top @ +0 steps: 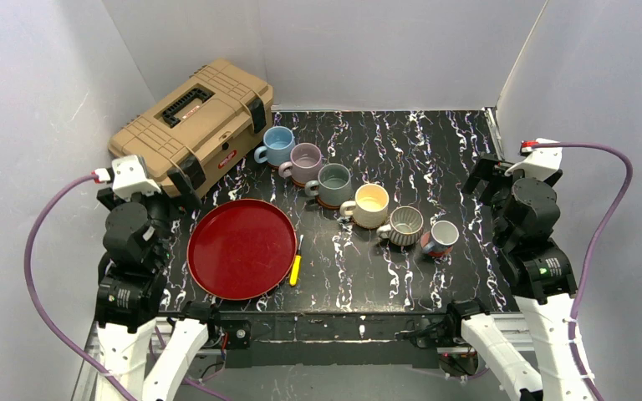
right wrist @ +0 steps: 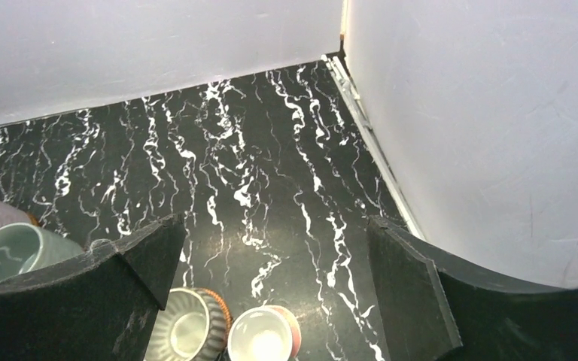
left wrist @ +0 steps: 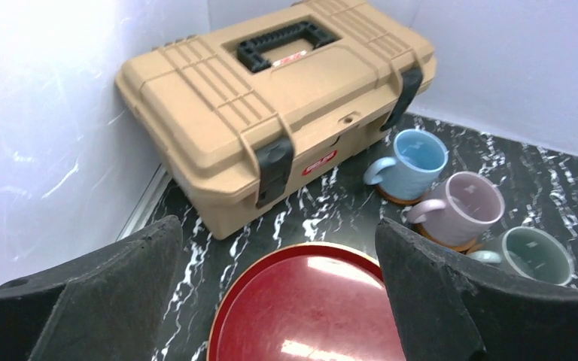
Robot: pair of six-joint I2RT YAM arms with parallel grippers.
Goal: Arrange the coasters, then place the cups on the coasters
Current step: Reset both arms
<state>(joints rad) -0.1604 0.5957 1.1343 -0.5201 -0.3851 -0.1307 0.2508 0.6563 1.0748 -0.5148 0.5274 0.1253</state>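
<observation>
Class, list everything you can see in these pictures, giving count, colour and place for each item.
toolbox: one, tan, back left corner
tray: one, red, front left
small tool: one, yellow-handled, right of the tray
light blue mug, mauve mug, grey-green mug, cream mug, ribbed grey-white mug, small pale grey mug: six, diagonal row mid-table
coasters: mostly hidden, brown plus one red, under the mugs
table: one, black marbled
left arm, right arm: two, black-and-white, near edge, jaws open

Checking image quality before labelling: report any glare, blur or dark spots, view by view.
Top external: sharp and evenly lit. Left wrist: glare patches on the red tray, left wall washed out. Right wrist: bright reflection inside the small pale cup.
</observation>
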